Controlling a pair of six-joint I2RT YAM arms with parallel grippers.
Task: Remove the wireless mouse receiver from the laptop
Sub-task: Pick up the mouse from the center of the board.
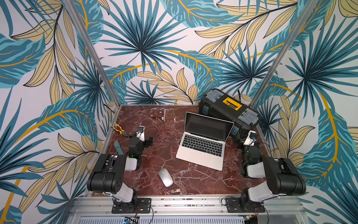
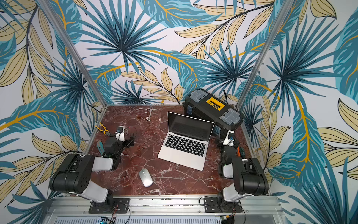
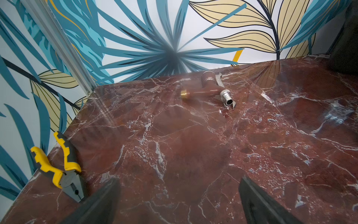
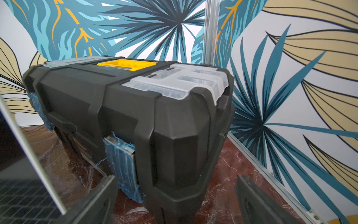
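Note:
The silver laptop (image 1: 201, 155) (image 2: 183, 153) stands open on the red marble table, its dark screen facing the front edge; its screen edge and keys (image 4: 17, 197) show in the right wrist view. No wireless mouse receiver shows in any view. My left gripper (image 1: 148, 141) (image 2: 130, 141) (image 3: 179, 179) is open over bare marble, left of the laptop. At the laptop's right side, my right gripper (image 1: 239, 143) (image 2: 220, 143) (image 4: 175, 176) is open, with nothing held, facing a corner of the black toolbox (image 4: 135, 116).
The toolbox (image 1: 228, 110) (image 2: 213, 108) sits behind the laptop at the back right. A silver mouse (image 1: 165, 177) (image 2: 145, 177) lies near the front. Yellow pliers (image 1: 119, 129) (image 3: 62, 166), a tap fitting with a wrench (image 1: 160, 114) (image 3: 211, 89) and a blue knife (image 1: 118, 147) lie to the left.

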